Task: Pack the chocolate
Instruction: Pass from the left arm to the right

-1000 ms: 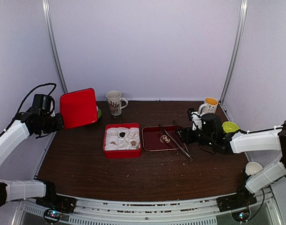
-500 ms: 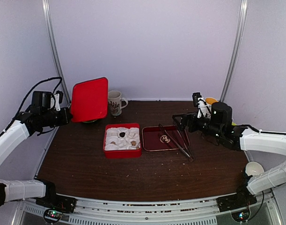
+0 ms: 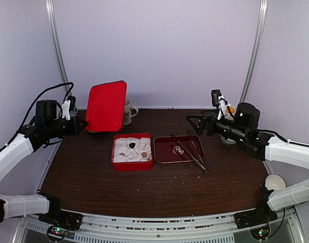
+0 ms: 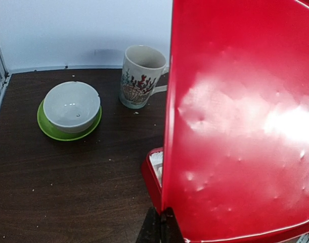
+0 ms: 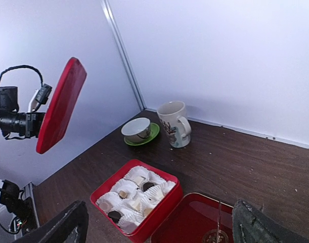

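Red lid (image 3: 106, 106), pinched in left jaws, partly hides the mug (image 4: 140, 77); right jaws spread wide.

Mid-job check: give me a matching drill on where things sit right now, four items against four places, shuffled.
1 red lid
2 tongs
3 white bowl
4 chocolate

A on the green saucer
B in the red box
C lying on the red tray
D held up in the air

Pairs: 1-D, 2-C, 3-A, 4-B.
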`<control>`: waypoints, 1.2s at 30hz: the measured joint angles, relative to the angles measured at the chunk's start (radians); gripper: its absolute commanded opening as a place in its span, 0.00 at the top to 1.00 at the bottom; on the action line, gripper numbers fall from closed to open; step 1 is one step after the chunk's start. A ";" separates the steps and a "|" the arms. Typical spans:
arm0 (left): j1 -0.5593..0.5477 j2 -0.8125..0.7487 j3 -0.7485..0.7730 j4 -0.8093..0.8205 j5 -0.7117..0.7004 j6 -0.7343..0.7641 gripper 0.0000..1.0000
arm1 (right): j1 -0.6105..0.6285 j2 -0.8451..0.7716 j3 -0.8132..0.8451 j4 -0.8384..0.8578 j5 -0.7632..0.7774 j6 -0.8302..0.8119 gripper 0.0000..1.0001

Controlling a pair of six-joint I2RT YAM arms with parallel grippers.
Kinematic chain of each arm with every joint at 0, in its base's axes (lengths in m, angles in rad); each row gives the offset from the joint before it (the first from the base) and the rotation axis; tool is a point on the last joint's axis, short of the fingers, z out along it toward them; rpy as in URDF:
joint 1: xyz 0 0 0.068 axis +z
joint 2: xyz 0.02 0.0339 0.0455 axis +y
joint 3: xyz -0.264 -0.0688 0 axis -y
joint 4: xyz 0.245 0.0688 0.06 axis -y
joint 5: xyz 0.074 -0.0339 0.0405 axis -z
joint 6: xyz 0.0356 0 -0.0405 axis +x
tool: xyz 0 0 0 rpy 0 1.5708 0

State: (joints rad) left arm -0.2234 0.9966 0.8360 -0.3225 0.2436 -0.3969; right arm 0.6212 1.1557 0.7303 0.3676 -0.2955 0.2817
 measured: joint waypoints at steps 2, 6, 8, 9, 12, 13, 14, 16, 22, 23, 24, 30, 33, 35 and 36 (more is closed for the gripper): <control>-0.013 0.000 -0.002 0.013 0.012 0.008 1.00 | 0.000 0.016 0.042 -0.026 -0.053 -0.017 0.00; -0.043 0.010 -0.002 0.035 0.031 0.017 1.00 | 0.004 0.040 0.111 -0.050 -0.101 -0.067 0.00; -0.052 0.026 0.001 0.035 0.038 0.010 1.00 | 0.022 0.031 0.108 -0.047 -0.084 -0.126 0.00; -0.054 0.042 0.006 0.032 0.048 0.003 1.00 | 0.040 0.023 0.100 -0.041 -0.070 -0.167 0.00; -0.063 0.089 0.031 0.013 0.067 -0.019 1.00 | 0.123 -0.004 0.076 -0.039 -0.038 -0.323 0.00; -0.069 0.104 0.043 0.001 0.070 -0.025 1.00 | 0.153 -0.008 0.075 -0.043 -0.031 -0.388 0.00; -0.079 0.117 0.056 -0.009 0.074 -0.029 1.00 | 0.176 -0.010 0.075 -0.047 -0.029 -0.444 0.00; -0.102 0.137 0.084 -0.032 0.079 -0.034 1.00 | 0.215 -0.011 0.075 -0.061 -0.019 -0.555 0.00; -0.151 0.175 0.159 -0.075 0.094 -0.035 1.00 | 0.304 -0.017 0.032 -0.063 0.072 -0.856 0.00; -0.156 0.182 0.170 -0.081 0.095 -0.036 1.00 | 0.326 -0.015 0.029 -0.065 0.092 -0.915 0.00; -0.161 0.189 0.182 -0.093 0.096 -0.036 1.00 | 0.344 -0.011 0.029 -0.064 0.115 -0.961 0.00; -0.172 0.260 0.293 -0.222 0.095 -0.047 1.00 | 0.435 0.038 0.034 -0.035 0.251 -1.197 0.02; -0.177 0.314 0.372 -0.308 0.095 -0.051 1.00 | 0.484 0.126 0.063 -0.026 0.344 -1.309 0.02; -0.187 0.341 0.411 -0.362 0.090 -0.054 1.00 | 0.509 0.180 0.064 0.007 0.394 -1.379 0.02; -0.195 0.351 0.425 -0.383 0.086 -0.055 1.00 | 0.519 0.204 0.064 0.020 0.413 -1.403 0.03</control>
State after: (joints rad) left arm -0.4187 1.3479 1.2606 -0.7055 0.3298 -0.4515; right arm 1.1404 1.3602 0.7948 0.3878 0.1173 -1.1210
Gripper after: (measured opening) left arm 0.012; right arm 0.982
